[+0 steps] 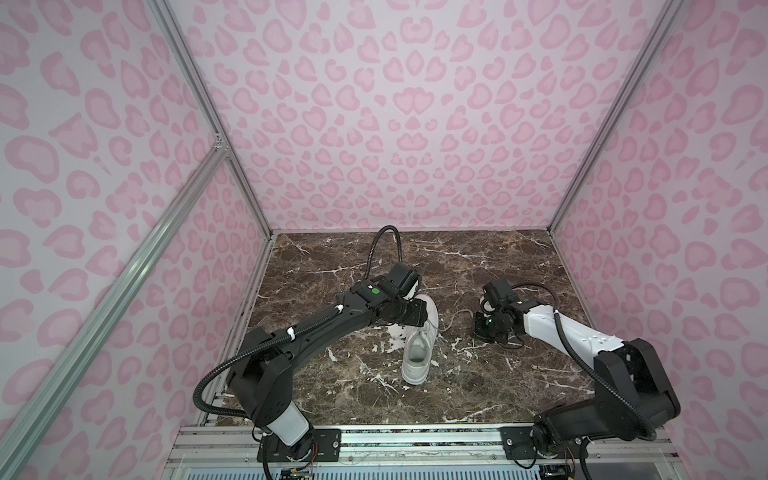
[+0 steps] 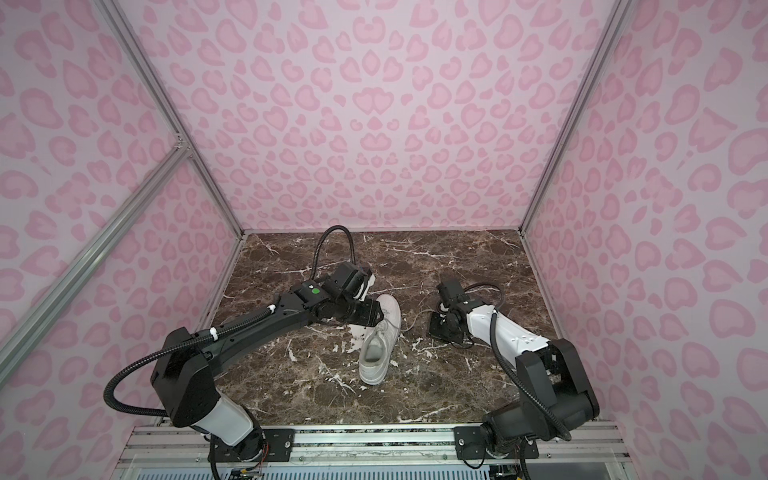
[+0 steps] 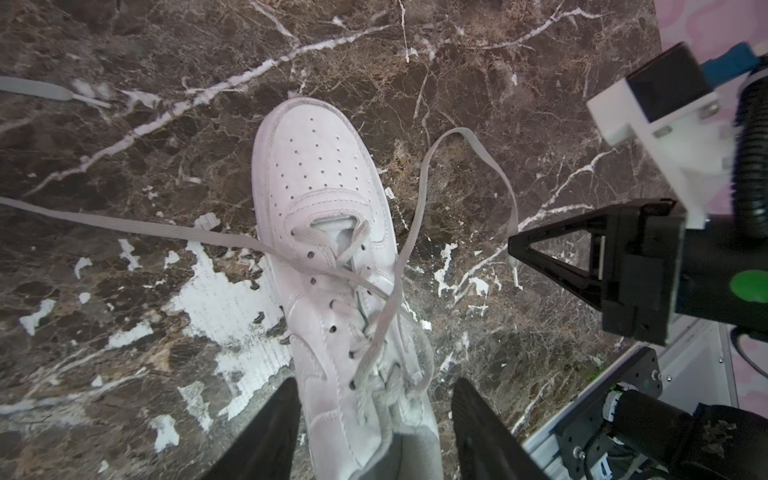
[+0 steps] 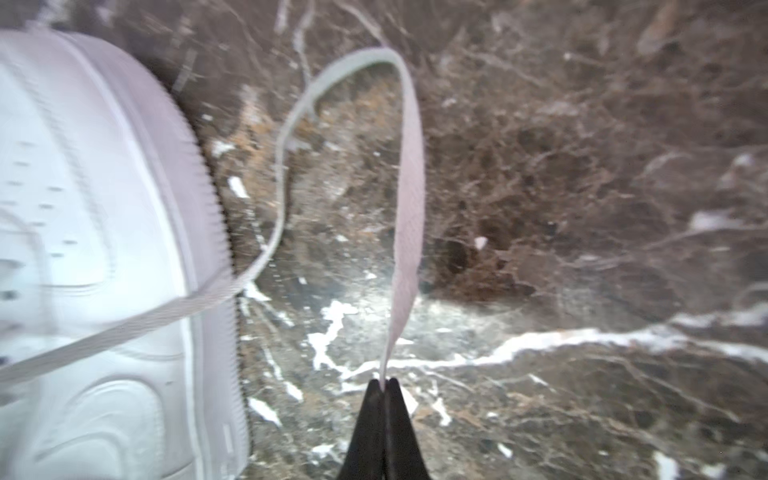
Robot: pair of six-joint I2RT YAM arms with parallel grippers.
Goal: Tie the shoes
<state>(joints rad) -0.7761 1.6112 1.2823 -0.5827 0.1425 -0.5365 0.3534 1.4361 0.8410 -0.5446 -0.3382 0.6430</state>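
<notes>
sneaker: white low-top (image 1: 417,351) (image 2: 375,353), sitting mid-frame on the marble tabletop (image 1: 498,374) in both top views. Heel points at the bottom edge and the toe is tucked under the left arm (image 1: 316,328).
left gripper: (image 3: 376,384) part open, with one finger either side of the laced part of the shoe. It's not pinching anything, far as I can see.
right gripper: (image 4: 384,386) clamped tight on the end of one lace (image 4: 409,208), down low just right of the sneaker.
that lace: loops from the eyelets round to the pinch.
other lace: (image 3: 124,222) trails loose across the marble on the opposite side.
</notes>
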